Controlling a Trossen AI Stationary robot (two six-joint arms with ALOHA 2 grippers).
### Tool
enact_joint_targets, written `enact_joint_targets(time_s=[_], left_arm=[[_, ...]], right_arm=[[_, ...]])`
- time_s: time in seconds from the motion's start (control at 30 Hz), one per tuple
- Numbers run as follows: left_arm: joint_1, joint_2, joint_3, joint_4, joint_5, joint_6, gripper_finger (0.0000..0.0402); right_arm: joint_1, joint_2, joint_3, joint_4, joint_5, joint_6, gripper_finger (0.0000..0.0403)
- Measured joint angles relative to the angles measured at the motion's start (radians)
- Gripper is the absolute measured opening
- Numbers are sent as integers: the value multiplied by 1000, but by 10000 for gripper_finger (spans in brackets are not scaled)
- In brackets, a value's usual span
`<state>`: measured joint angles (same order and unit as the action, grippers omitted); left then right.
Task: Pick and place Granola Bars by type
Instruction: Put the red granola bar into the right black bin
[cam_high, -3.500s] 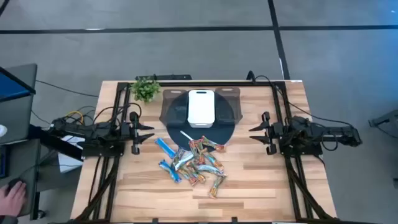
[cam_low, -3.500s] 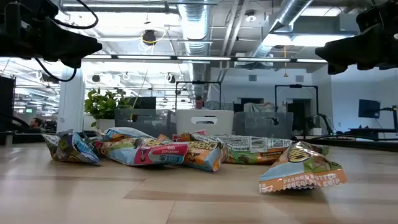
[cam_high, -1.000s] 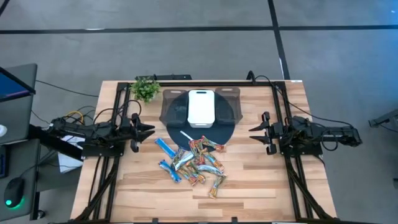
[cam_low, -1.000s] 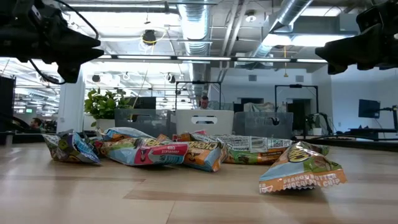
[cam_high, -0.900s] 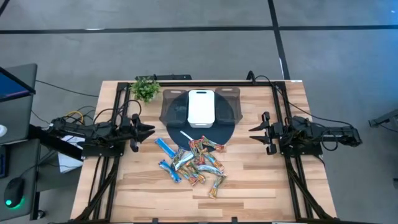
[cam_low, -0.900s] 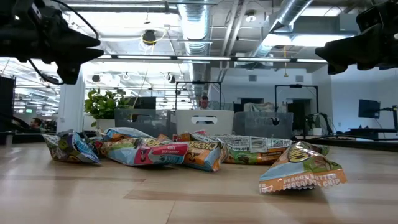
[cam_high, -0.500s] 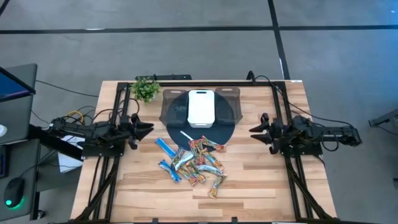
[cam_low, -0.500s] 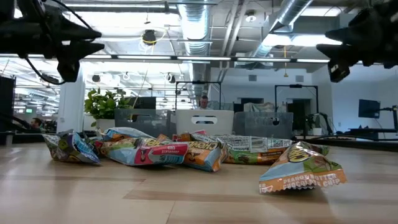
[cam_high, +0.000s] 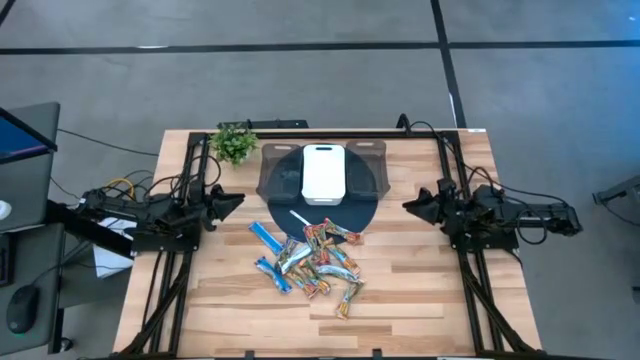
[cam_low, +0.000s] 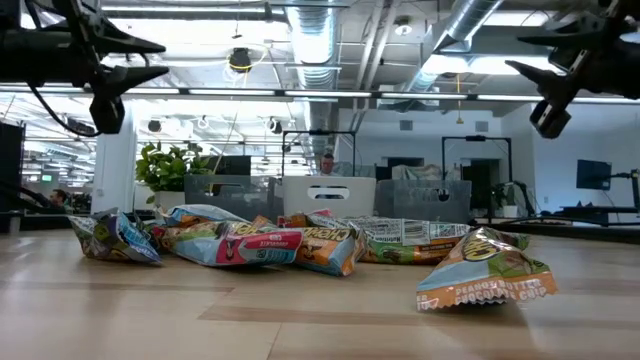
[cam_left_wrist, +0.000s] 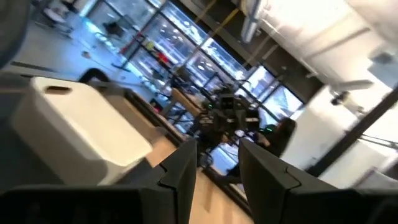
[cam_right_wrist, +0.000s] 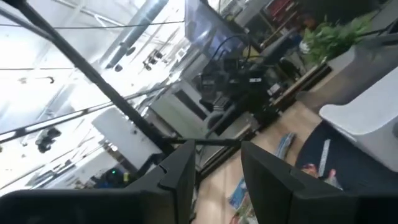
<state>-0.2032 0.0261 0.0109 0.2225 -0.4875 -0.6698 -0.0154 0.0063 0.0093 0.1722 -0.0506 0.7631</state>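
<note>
The Granola Bars (cam_high: 312, 262) lie in a loose heap on the wooden table, near its middle; blue, silver-teal and orange-brown wrappers overlap one another. In the low view the heap (cam_low: 260, 240) rests flat on the table, and one orange bar (cam_low: 485, 272) lies apart. My left gripper (cam_high: 236, 200) hovers at the table's left side, high above the wood. My right gripper (cam_high: 410, 207) hovers at the right side. Both point toward the middle and stand open with nothing between the fingers (cam_left_wrist: 180, 177) (cam_right_wrist: 267, 174).
A white box (cam_high: 323, 172) stands on a dark round mat (cam_high: 366, 205) beyond the heap. A thin white stick (cam_high: 300, 218) lies at the mat's near rim. A small green plant (cam_high: 234, 142) stands at the far left corner. Black frame rails (cam_high: 452, 190) run along both sides.
Both grippers have rolled about their own pointing line and tipped up slightly, staying where they were. In the high view their fingers, once spread side by side, now stand slanted. The bars have kept still.
</note>
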Motion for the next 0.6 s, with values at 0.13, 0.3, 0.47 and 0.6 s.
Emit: enact_joint_targets(time_s=[0.13, 0.3, 0.47, 0.6], left_arm=[[0, 0, 0, 0, -42, 19, 112], [0, 0, 0, 6, -4, -101, 112], [0, 0, 0, 31, 135, -101, 112], [0, 0, 0, 64, 135, -98, 112]], right_arm=[[0, 0, 0, 42, 91, 74, 123], [2, 0, 0, 171, 136, 127, 123], [31, 28, 28, 292, 154, 47, 123], [65, 108, 112, 293, 187, -91, 123]])
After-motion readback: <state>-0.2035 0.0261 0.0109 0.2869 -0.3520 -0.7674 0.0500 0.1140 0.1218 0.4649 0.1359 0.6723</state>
